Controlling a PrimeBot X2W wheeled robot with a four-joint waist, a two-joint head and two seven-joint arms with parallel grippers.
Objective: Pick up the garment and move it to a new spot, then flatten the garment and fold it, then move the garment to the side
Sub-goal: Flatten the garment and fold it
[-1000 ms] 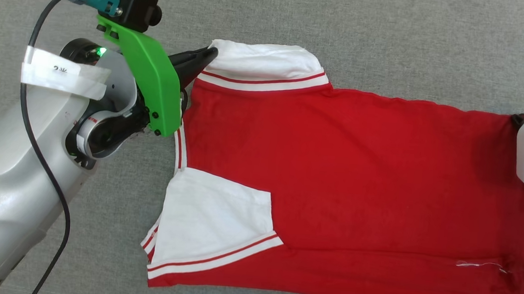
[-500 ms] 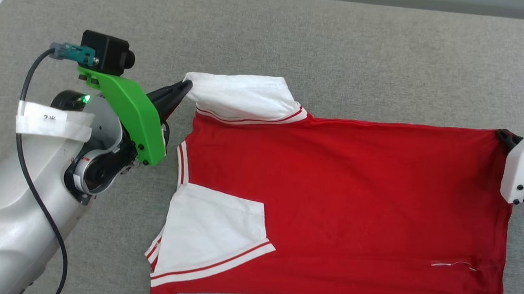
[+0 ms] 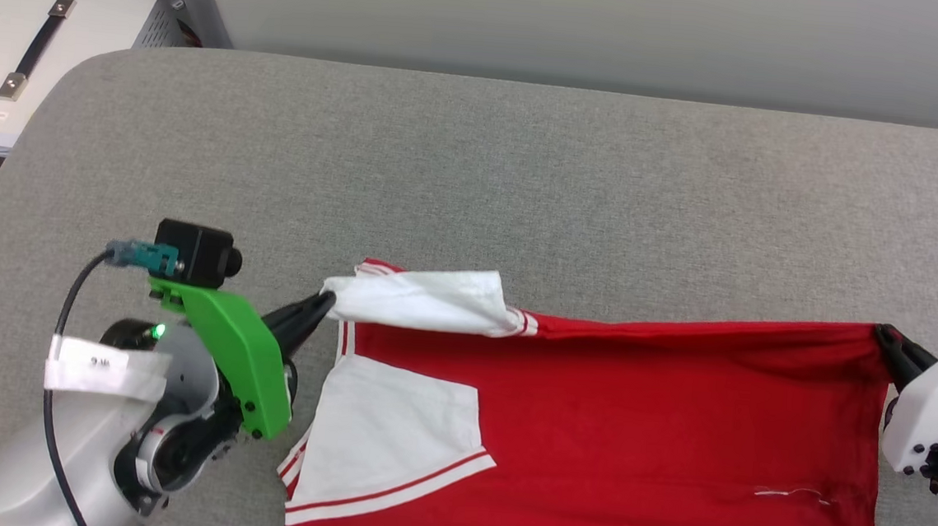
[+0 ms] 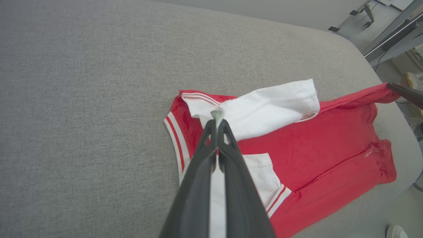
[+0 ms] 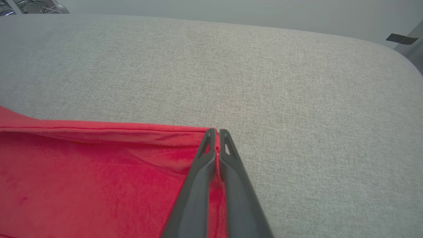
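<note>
Nearest me, the garment [image 3: 632, 406] lies stretched sideways along the near edge of the grey padded surface [image 3: 524, 176], its plain red side up. Its near sleeve [image 3: 391, 431], white with red-and-white striped trim, lies flat, and a loose pale thread [image 3: 791, 494] sits by the hem toward the right edge. The white tape [image 3: 99, 362] on my left forearm carries dark marks too small to read. My left pincer [image 3: 326, 298] is pressed together on the white far sleeve [image 3: 425, 297], holding it raised off the cloth. My right pincer [image 3: 885, 335] pinches the red far hem corner, so the far edge hangs taut between them. Beyond lies bare grey fabric to the rounded far edge. A white case [image 3: 38, 43] with a dark handle stands off the far left corner.
</note>
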